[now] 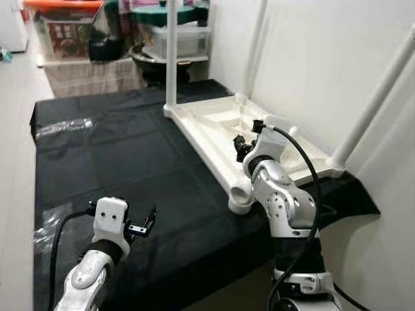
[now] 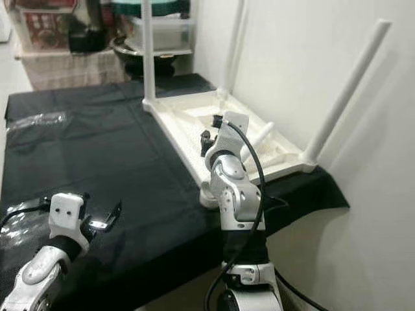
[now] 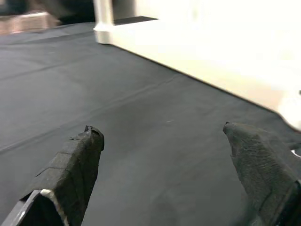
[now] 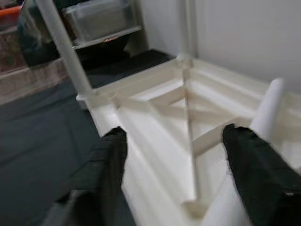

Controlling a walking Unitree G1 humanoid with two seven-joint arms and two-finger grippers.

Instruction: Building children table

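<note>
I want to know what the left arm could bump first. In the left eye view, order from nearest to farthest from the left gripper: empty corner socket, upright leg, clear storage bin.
From the left gripper:
1. Empty corner socket, to its right.
2. Upright leg, table's far corner.
3. Clear storage bin, beyond the cloth.

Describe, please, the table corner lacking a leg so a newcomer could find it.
The white table lies upside down on the black cloth beside the wall. Its corner socket nearest the robot, by the right gripper, is a short round stub; the other three corners carry tall upright legs.
</note>
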